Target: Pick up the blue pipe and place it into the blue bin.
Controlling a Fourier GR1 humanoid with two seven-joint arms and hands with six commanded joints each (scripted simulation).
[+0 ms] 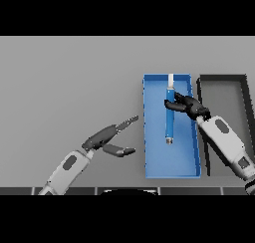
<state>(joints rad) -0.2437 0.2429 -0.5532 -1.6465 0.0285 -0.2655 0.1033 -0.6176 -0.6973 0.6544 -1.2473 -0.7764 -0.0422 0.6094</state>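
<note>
A grey table (69,77) fills the view. On its right part lies a long blue bin (154,167), a shallow rectangular tray running from near to far. Just to the right of it sits a black bin (239,87) of similar shape, set at a slight angle, its near part hidden behind the right arm.

The right arm comes in from the lower right, and the right hand (191,106) reaches over the right wall of the blue bin, about a third of the way down from its far end. Its dark fingers curl around the blue pipe (170,125), gripping it in the upper half.

The blue pipe lies lengthwise within the outline of the blue bin, along its middle, with a white tip at the far end and a small grey cap at the near end. Whether it rests on the bin floor or hangs above it cannot be told.

The left hand (112,140) shows left of the blue bin, over bare table, fingers straight and spread from the thumb, holding nothing.
</note>
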